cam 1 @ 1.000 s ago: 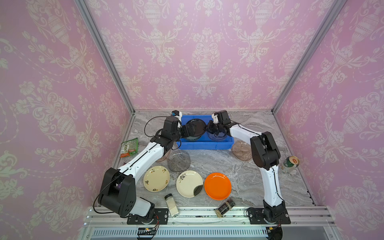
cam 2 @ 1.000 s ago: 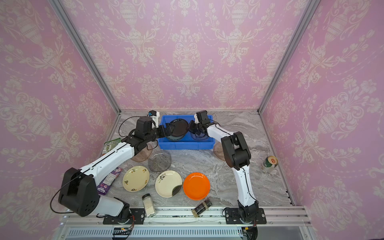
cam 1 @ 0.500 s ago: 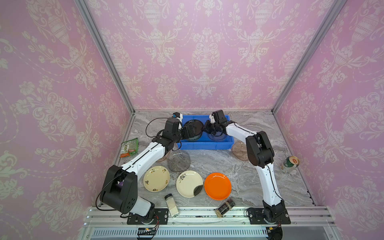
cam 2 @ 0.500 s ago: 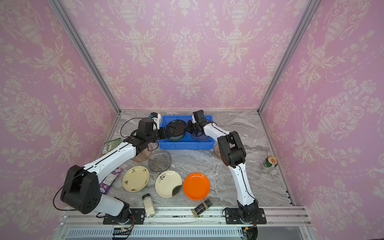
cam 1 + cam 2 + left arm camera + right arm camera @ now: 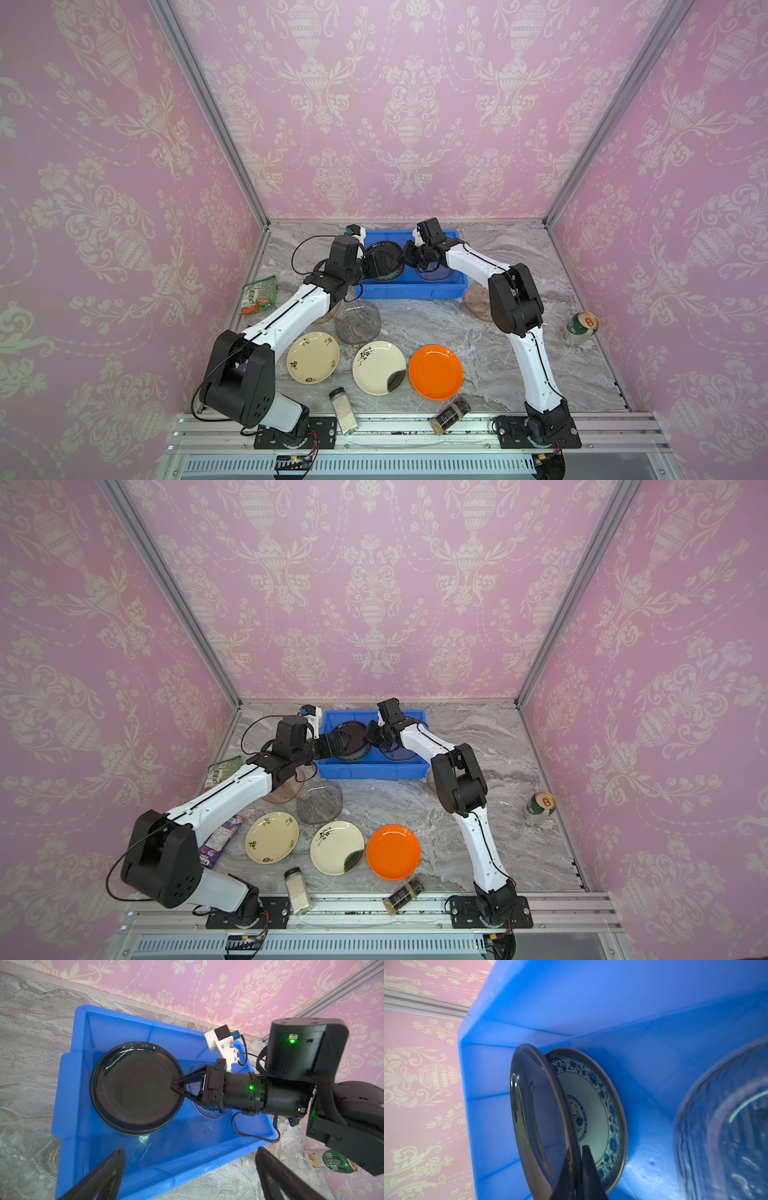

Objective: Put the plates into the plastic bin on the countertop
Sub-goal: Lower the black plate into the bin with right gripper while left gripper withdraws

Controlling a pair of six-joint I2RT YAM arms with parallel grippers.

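Note:
The blue plastic bin (image 5: 411, 291) stands at the back of the marble countertop (image 5: 478, 340). Inside it a glossy black plate (image 5: 135, 1088) leans over a blue-and-white patterned plate (image 5: 591, 1105). My right gripper (image 5: 172, 1086) is shut on the black plate's rim (image 5: 571, 1126). A clear glass plate (image 5: 726, 1126) lies in the bin's right half. My left gripper (image 5: 191, 1149) hangs open over the bin's left end wall, holding nothing. An orange plate (image 5: 435, 372), two cream plates (image 5: 312, 357) (image 5: 376, 365) and a grey glass plate (image 5: 357, 322) lie on the countertop in front.
A pinkish glass plate (image 5: 476, 303) shows partly behind the right arm, another (image 5: 286, 789) under the left arm. Two spice jars (image 5: 344, 411) (image 5: 449, 414) lie at the front edge. A green can (image 5: 579, 328) stands at the right, snack packets (image 5: 259, 294) (image 5: 220, 841) at the left.
My right wrist has swung left over the bin with the black plate, jaws staying shut. The left arm has hardly moved and stays open.

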